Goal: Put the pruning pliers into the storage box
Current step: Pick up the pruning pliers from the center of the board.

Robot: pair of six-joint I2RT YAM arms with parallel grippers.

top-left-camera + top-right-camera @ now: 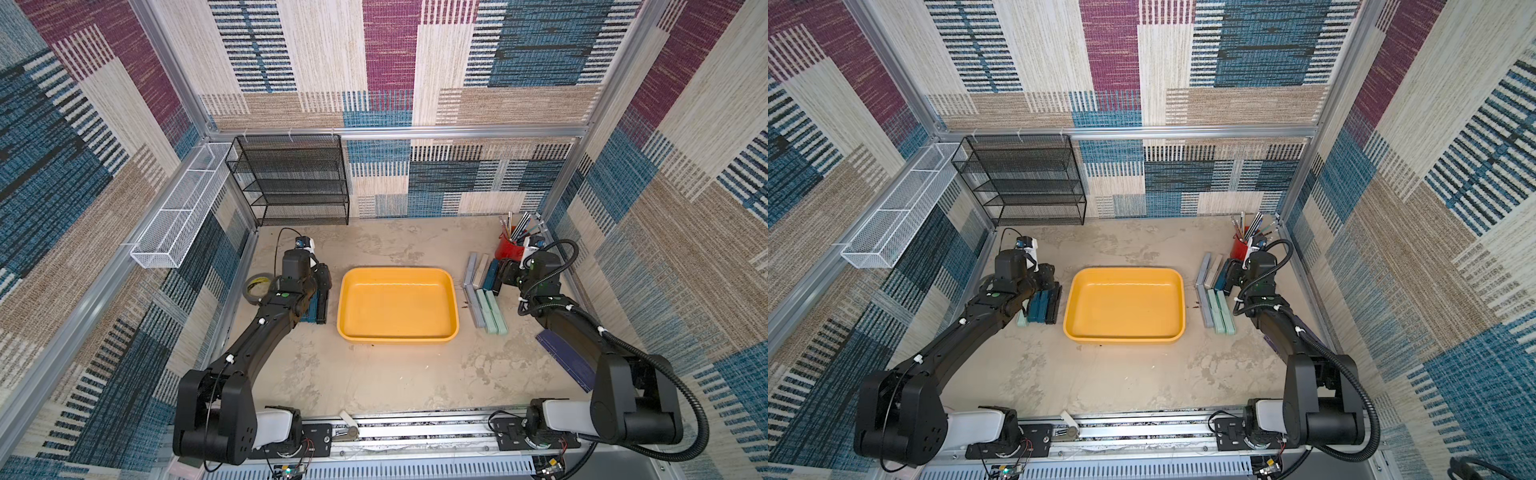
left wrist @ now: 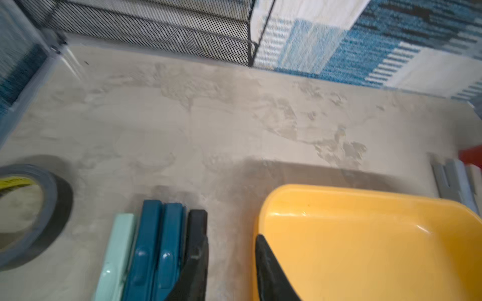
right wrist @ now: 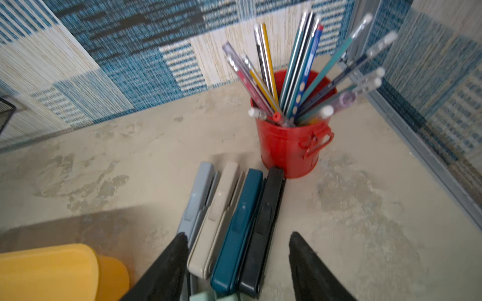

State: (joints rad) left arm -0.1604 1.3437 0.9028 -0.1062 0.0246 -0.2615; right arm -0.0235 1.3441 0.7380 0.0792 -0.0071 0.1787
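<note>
- Pruning pliers [image 1: 1216,311]: eleven counted, all on the worktop [image 1: 1125,374] outside the storage box [image 1: 1125,307], which sits at frame centre in both top views.
- Left of the box, four lie side by side. The left wrist view shows the full set: one pale green, two teal, one black plier [image 2: 197,226]. In both top views the left arm covers part of it.
- Right of the box, seven lie in two rows. The right wrist view shows the four beside the red pot [image 3: 289,148]: grey, cream, teal, black. Both top views show the lower row in full: one grey, two pale green.
- Left fingers [image 2: 268,271]: spread, with bare worktop between them. One overlaps the black plier, the other the box.
- Right fingers [image 3: 307,268]: spread astride cream, teal and black, pinching nothing.
- One tape roll [image 2: 57,206].
</note>
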